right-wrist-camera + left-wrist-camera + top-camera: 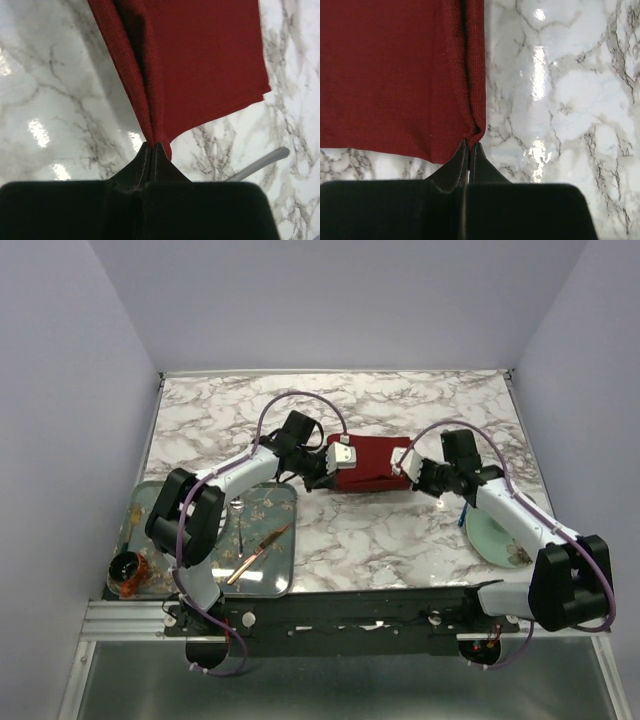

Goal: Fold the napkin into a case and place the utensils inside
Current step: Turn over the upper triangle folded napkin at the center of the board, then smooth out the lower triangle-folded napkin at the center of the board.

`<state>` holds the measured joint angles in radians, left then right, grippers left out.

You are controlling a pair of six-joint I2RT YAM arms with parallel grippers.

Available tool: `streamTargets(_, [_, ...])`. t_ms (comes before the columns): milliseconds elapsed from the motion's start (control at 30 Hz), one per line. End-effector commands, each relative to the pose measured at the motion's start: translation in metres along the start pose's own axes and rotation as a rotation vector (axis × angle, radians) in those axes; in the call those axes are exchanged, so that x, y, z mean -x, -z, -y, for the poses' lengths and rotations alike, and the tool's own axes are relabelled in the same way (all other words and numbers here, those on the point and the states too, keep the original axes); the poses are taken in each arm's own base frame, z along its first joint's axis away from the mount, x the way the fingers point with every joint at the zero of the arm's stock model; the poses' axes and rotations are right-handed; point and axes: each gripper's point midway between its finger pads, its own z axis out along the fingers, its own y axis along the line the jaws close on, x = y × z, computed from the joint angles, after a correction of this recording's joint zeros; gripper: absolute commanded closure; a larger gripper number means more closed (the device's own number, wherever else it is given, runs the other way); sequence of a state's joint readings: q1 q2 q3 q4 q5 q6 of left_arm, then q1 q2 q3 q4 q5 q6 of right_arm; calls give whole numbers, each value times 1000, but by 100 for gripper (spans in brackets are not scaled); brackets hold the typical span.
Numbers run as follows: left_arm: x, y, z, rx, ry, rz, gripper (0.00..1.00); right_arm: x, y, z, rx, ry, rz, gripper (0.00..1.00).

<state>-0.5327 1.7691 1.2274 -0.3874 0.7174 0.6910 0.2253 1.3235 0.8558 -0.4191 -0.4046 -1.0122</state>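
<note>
Barely: napkin (395, 75) corners between jaws

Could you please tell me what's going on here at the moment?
Both arms hold the dark red napkin, partly folded, on the marble table. The left pincer is shut on a folded corner at one end, and the right pincer pinches a gathered fold at the other. A copper knife lies on the tray.

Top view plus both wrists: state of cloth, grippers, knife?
Dark red cloth napkin: folded in layers, pinched at both ends.
Left gripper: shut on napkin corner.
Right gripper: shut on napkin fold, cloth lifted off the marble there.
Copper-coloured knife: lying flat on the patterned tray.
</note>
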Motion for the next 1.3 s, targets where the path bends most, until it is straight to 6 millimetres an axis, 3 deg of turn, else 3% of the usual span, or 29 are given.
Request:
streamTargets(0, [-12,-4,24,-53,-21,-43,100,-7,-7,-25,16,109,-17,99])
streamTargets(133, [-22,-8,44,-93,-18,-81,100,-15,-12,-54,70,147,-25,99])
streamTargets(367, [-32,-18,70,-141,-96,-178,100,-19,-8,-81,134,231,-36,96])
streamTargets(400, [-33,-18,73,-149,-101,-187,100,-21,-5,-86,152,236,-45,89])
streamTargets(433, [-36,-15,78,-165,-96,-205,78,-21,-2,-88,163,236,-48,78])
streamTargets(467, [-33,-14,79,-170,-93,-206,62,-19,1,-90,172,229,-48,42])
streamTargets(533, [-28,-4,81,-171,-72,-212,39,-8,15,-87,178,183,-48,25])
streamTargets(567, [-17,2,77,-159,-62,-191,37,-3,20,-85,179,163,-49,23])
streamTargets(667, [21,27,57,-109,16,-82,31,18,42,-73,160,31,-49,23])
streamTargets(700, [24,36,45,-83,125,-56,32,21,48,-79,193,-30,-53,23])
streamTargets(733, [29,40,35,-60,165,-42,32,31,53,-69,171,-61,-34,23])
streamTargets(767, [42,46,19,-20,195,-18,32,32,50,-68,185,-98,-39,25])
streamTargets(833, [37,45,-7,51,351,-28,32,38,50,-62,188,-188,-49,27])
streamTargets(867, [46,48,-21,80,377,-8,32,33,41,-63,220,-238,-82,31])
streamTargets(967, [42,37,-51,166,553,1,33,38,34,-53,246,-393,-108,38])
streamTargets(1000, [36,29,-58,177,603,-8,34,32,25,-60,300,-475,-150,41])
streamTargets(1133, [28,11,-75,199,723,1,55,23,12,-58,371,-650,-216,46])
streamTargets(1267, [5,-8,-80,202,815,-45,62,3,0,-75,449,-744,-323,47])
